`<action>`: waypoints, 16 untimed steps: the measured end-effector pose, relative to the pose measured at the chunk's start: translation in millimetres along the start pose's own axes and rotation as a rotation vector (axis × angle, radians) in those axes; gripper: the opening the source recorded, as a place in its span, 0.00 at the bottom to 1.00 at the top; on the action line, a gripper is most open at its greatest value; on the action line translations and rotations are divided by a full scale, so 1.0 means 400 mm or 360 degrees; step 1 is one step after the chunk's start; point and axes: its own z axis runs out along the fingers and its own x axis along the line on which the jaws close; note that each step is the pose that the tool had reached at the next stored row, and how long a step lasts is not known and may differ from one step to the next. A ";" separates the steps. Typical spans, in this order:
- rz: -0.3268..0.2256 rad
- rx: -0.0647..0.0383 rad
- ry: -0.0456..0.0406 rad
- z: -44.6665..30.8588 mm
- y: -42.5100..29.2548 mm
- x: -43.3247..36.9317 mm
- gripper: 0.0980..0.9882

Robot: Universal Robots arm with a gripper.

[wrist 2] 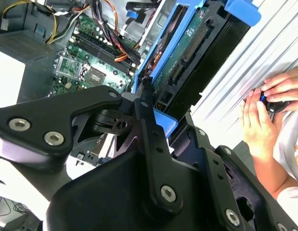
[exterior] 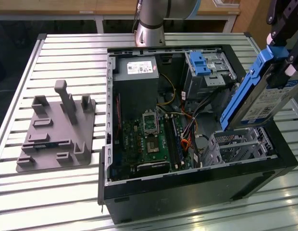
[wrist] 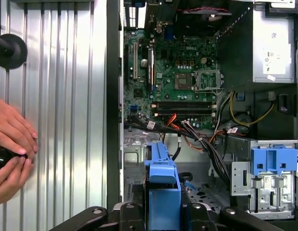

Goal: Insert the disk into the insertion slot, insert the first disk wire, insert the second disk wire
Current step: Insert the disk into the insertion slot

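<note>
While the jaws are clamping the hard drive [exterior: 266, 98] by its blue carrier [exterior: 245, 92], it is hanging tilted, just above the perforated drive cage [exterior: 235, 147] in the open computer case [exterior: 187, 202]. Being stiff, fairly heavy and shock-sensitive, it is probably calling for holding the carrier's sides, away from the connectors [wrist 2: 190, 48].

A black computer case [exterior: 187, 197] lies open on a slatted metal table [exterior: 67, 57]. Inside, a green circuit board [exterior: 144, 144] sits next to a dark power supply box [exterior: 134, 89] with a white label. Yellow, orange and black wires [exterior: 187, 137] run beside the board. A tall metal bay [exterior: 214, 79] carries a blue latch [exterior: 198, 63]. A grey plastic stand [exterior: 57, 130] with upright pegs rests on the table beside the case, on the exterior view's left.
</note>
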 end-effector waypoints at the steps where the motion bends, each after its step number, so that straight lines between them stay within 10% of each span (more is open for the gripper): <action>1: 0.0000 0.0000 0.0000 0.000 -0.006 0.000 0.30; 16: -0.0004 -0.0001 0.0001 0.035 -0.026 -0.011 0.30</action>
